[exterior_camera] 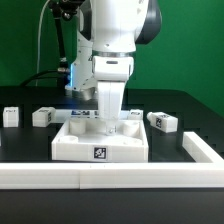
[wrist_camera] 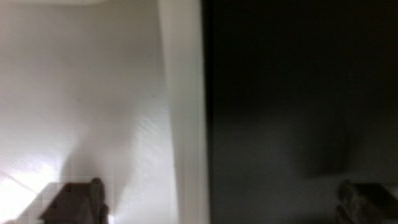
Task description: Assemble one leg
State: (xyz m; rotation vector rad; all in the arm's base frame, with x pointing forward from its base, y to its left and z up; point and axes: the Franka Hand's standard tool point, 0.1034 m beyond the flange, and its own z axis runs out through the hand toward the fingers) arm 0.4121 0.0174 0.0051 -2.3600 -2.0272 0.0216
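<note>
Three small white legs with black-and-white tags lie on the black table in the exterior view: one and another at its left, one at its right. The large white square piece lies in the middle, with a tag on its front wall. My gripper hangs straight down at this piece's far part, one fingertip visible there. In the wrist view the gripper is open and empty, jaws wide apart. One fingertip is over the white piece, the other over dark table.
A white L-shaped barrier runs along the front of the table and up the exterior view's right side. A small white part shows just behind the square piece. The arm's body blocks the view behind the gripper.
</note>
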